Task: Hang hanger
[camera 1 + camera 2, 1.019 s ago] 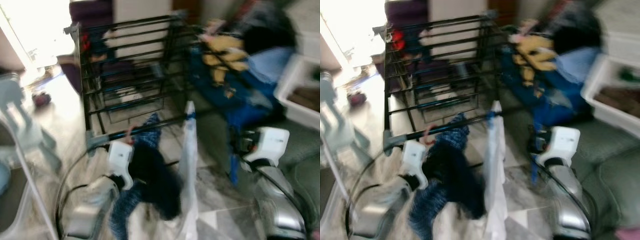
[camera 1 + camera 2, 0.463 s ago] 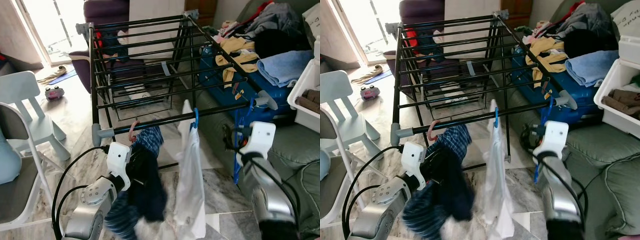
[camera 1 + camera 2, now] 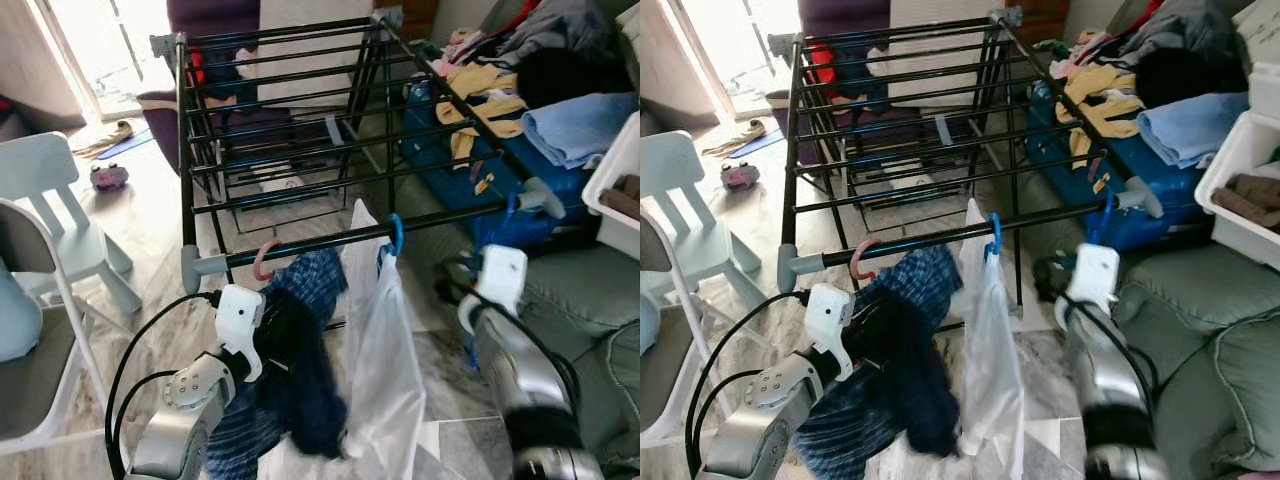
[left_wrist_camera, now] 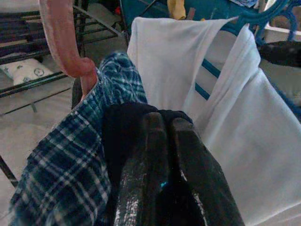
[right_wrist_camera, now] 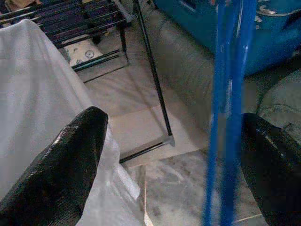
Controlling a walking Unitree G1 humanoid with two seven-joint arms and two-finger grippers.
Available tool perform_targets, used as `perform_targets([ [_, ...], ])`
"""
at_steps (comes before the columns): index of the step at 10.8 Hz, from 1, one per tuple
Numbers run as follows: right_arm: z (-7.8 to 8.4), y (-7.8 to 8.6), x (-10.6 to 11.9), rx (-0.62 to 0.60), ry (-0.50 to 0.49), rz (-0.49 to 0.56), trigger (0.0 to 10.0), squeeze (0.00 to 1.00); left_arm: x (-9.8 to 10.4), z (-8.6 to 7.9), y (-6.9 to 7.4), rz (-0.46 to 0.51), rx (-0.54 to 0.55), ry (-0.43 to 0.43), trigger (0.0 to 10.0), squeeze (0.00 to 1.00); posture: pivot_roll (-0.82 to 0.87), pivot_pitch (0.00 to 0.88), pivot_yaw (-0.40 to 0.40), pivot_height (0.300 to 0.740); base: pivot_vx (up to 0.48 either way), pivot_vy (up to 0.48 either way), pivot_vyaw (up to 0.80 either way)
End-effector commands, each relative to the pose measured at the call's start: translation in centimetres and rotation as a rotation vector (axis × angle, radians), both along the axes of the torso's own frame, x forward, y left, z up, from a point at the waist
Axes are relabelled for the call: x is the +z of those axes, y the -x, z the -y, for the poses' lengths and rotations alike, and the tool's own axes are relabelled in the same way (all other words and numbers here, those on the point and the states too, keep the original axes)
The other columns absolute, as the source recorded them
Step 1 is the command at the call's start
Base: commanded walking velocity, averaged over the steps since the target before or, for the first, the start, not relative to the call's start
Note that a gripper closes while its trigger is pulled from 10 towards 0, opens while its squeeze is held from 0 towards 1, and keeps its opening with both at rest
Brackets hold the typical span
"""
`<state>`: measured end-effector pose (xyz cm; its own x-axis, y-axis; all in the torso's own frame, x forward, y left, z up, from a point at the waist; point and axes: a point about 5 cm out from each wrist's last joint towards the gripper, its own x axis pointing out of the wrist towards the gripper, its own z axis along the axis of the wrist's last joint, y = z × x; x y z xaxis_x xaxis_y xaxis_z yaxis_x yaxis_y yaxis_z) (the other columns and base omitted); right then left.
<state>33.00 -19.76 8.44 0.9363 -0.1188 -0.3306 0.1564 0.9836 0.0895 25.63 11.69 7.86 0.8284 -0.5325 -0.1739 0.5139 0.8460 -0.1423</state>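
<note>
A pink hanger (image 3: 264, 262) hooks over the front rail (image 3: 320, 245) of the black drying rack (image 3: 300, 120). It carries a blue plaid shirt (image 3: 312, 288) with dark fabric (image 4: 127, 127) inside the collar. My left gripper (image 4: 162, 123) is shut on that dark fabric, just below the rail. To the right on the same rail, a white shirt (image 3: 385, 370) hangs from a blue hanger (image 3: 394, 235). My right gripper (image 5: 171, 120) is open beside the rail's right end. A second blue hanger (image 5: 230, 108) hangs between its fingers without touching them.
A pale chair (image 3: 45, 220) stands on the left. On the right are a blue suitcase (image 3: 500, 150) piled with clothes, a white bin (image 3: 620, 190) and a grey-green sofa (image 3: 590, 300). Marble floor (image 3: 150, 240) lies open to the left of the rack.
The blur is gone and the view has shifted a little. The plaid shirt and the white shirt have swung toward the right. My left gripper has kept hold of the dark fabric.
</note>
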Motion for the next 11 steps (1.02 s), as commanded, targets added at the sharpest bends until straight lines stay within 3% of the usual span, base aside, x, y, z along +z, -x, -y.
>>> perform_targets([
  [1,0.1,-0.5,0.2,-0.006,0.003,0.002,10.0,0.00,0.7,0.1,-0.4,0.029,-0.006,-0.010,10.0,0.00,-0.11,0.000,0.036,0.740,0.000,0.000,0.00],
  [2,0.3,-0.9,0.3,-0.028,0.026,0.003,10.0,0.00,0.7,0.1,-0.4,0.030,-0.005,-0.010,10.0,0.00,-0.11,0.000,0.034,0.740,0.000,0.000,0.00],
  [3,0.6,-1.1,0.3,-0.064,0.039,-0.008,7.4,0.00,0.6,0.1,-0.4,0.029,-0.002,-0.010,10.0,0.00,-0.11,0.000,0.034,0.740,0.000,0.000,0.00],
  [4,1.0,-1.4,0.5,-0.123,0.054,0.001,0.0,0.00,0.6,0.1,-0.4,0.030,-0.001,-0.009,10.0,0.00,-0.10,0.000,0.031,0.740,0.000,0.000,0.00],
  [9,2.1,-1.3,0.3,-0.200,0.076,-0.011,0.0,0.00,0.5,0.3,-0.4,0.022,-0.012,-0.007,10.0,0.00,-0.12,0.000,0.033,0.740,0.000,0.000,0.00],
  [11,1.7,-1.3,0.0,-0.197,0.067,-0.031,0.0,0.00,0.5,0.4,-0.4,0.018,-0.020,-0.011,10.0,0.00,-0.11,0.000,0.033,0.740,0.000,0.000,0.00],
])
